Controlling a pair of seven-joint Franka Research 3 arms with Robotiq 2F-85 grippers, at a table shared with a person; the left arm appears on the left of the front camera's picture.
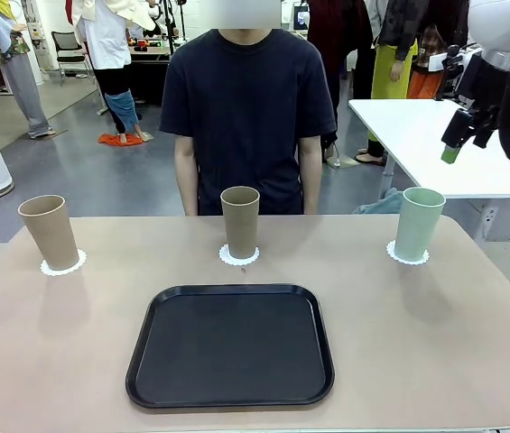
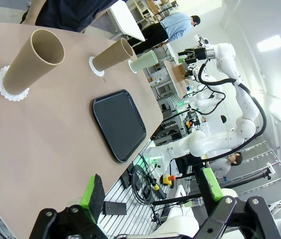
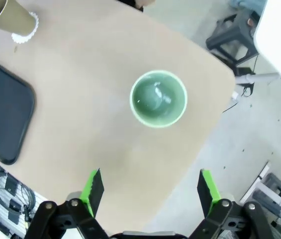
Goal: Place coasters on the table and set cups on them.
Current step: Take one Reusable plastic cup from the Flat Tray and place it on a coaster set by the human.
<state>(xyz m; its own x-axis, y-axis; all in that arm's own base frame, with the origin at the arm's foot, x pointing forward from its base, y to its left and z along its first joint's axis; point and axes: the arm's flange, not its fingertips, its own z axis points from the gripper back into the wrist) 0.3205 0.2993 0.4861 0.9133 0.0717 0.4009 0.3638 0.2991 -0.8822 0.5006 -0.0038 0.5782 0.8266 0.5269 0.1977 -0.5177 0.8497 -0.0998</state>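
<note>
Black tray (image 1: 230,345) empty, near table (image 1: 435,334) front edge, centre. Beyond: three cups on coasters (image 1: 238,257) w/ tan cup (image 1: 49,232) left, tan cup (image 1: 240,222) centre, mint cup (image 1: 417,223) right edge. Cups likely light, stiff, smooth; grip mid-wall. Coasters flimsy. Right gripper (image 3: 150,191) jaws wide, empty, above mint cup. Left gripper (image 2: 152,191) spread, empty.

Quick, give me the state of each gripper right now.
Left gripper: open, holding nothing.
Right gripper: open, holding nothing, high above the mint green cup.
</note>
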